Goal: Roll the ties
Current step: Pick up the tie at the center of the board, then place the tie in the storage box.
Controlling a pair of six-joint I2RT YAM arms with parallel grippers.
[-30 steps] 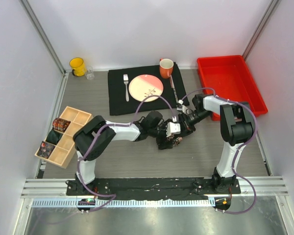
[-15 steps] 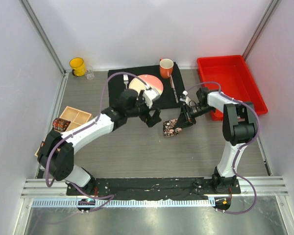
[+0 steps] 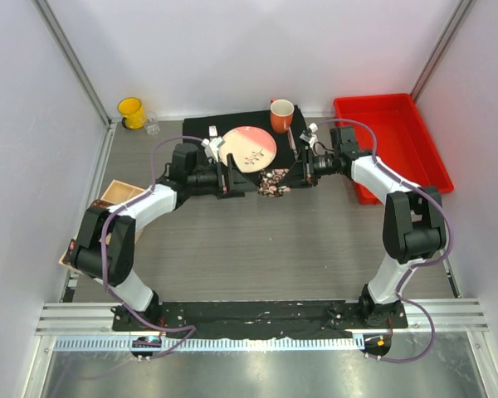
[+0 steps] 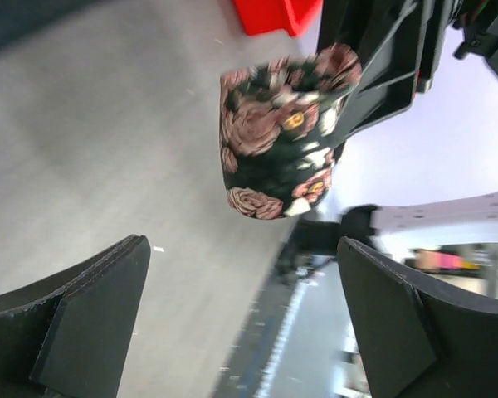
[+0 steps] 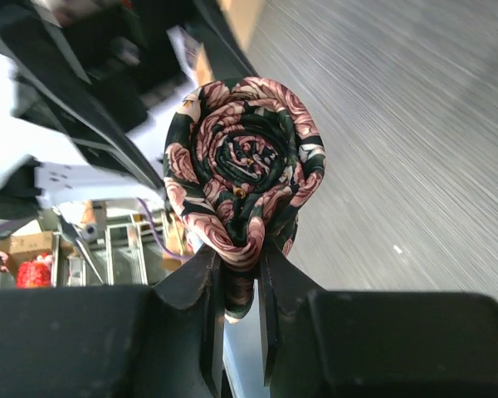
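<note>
A tie rolled into a coil (image 5: 241,170), black with pink roses, is pinched at its lower edge by my right gripper (image 5: 241,278), which holds it off the table. In the top view the coil (image 3: 272,183) hangs at the front edge of the black placemat (image 3: 201,170), with the right gripper (image 3: 290,177) on its right. My left gripper (image 3: 236,180) is open and empty just left of the coil and points at it. In the left wrist view the coil (image 4: 282,133) is ahead of the open left gripper (image 4: 241,319), apart from it.
A pink plate (image 3: 247,148) and an orange mug (image 3: 281,114) sit on the placemat. A red bin (image 3: 386,137) stands at the back right. A wooden compartment box (image 3: 118,192) is at the left, partly behind my left arm. A yellow mug (image 3: 131,112) is at the back left.
The left gripper opened a little wider and the left arm moved up and back. The right gripper carried the coil up and back toward the placemat.
</note>
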